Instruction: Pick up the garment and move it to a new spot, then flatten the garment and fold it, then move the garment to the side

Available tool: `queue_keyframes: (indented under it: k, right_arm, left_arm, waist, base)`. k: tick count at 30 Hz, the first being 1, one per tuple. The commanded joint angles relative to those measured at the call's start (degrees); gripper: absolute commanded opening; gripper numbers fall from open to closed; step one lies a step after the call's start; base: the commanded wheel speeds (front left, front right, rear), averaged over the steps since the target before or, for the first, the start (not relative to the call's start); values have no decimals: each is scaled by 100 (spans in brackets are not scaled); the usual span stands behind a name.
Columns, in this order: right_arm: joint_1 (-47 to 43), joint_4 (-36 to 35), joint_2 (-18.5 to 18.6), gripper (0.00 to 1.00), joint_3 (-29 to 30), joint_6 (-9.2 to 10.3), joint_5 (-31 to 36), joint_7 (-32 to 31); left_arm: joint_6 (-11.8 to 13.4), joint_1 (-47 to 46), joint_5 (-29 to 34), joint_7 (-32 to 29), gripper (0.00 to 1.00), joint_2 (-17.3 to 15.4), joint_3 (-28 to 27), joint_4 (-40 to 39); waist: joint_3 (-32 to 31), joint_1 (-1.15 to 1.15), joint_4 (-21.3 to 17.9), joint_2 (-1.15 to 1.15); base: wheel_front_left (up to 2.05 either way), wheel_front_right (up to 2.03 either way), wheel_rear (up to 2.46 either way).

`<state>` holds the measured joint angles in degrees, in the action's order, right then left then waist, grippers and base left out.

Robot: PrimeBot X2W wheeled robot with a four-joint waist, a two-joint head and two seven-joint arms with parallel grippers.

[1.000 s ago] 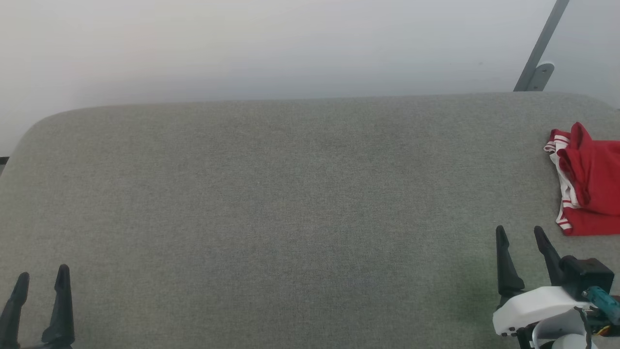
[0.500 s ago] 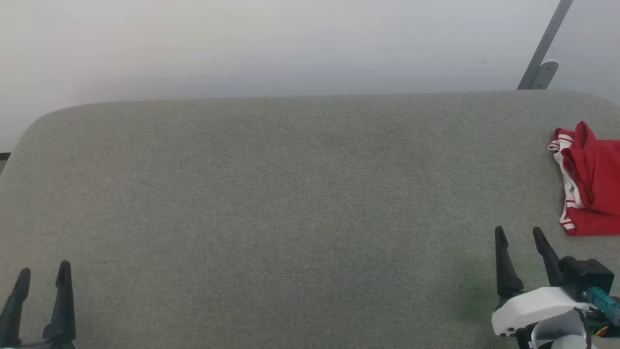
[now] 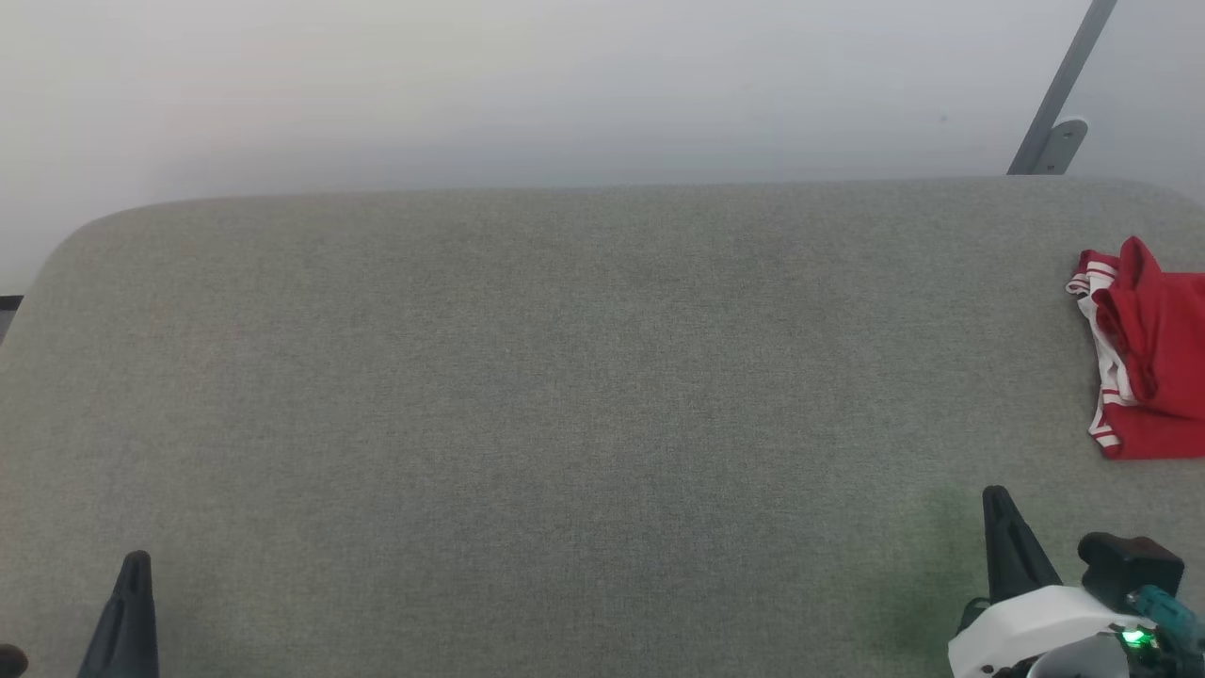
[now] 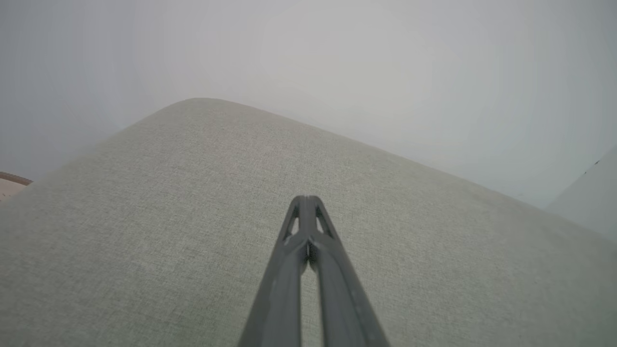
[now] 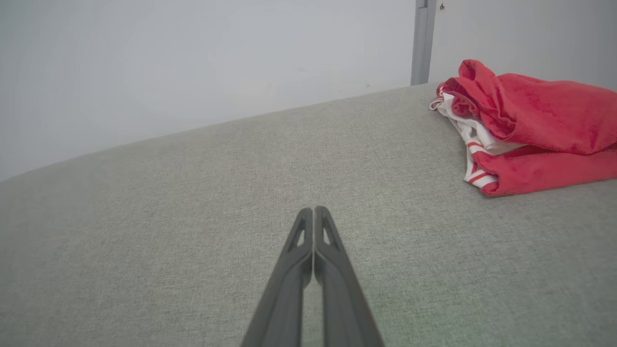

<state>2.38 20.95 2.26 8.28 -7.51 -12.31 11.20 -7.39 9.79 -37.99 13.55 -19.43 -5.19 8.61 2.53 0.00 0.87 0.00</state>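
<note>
While the garment [image 3: 1153, 363] is lying bunched at the far right edge of the grey surface [image 3: 565, 395], you have just closed the right gripper [image 5: 314, 212], whose fingers are pressed together and empty, before reaching right

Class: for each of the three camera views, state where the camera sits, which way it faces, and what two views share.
Head view: high, looking down on grey cushion; left end effector, right end effector, both shut.
Left wrist view: along its shut fingers over the cushion toward the wall.
Right wrist view: along its shut fingers.
Shared: head and right wrist views show the garment.
</note>
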Motion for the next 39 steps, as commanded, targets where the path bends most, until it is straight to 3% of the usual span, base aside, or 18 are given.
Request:
queue_keyframes:
  k: [1,39]
  right_arm:
    - [128,-96,24,0,19,0,-252,-63]
    - [241,-409,48,0,-97,1,-3759,-812]
  left_arm:
    - [-1,-122,-190,-48,0,-46,-47,-60]
    - [-6,-817,-2577,-923,0,704,-81,207]
  waist:
    - [-3,0,-1,0]
    - [-77,0,-28,0]
  base:
    - [0,0,0]
    - [0,0,0]
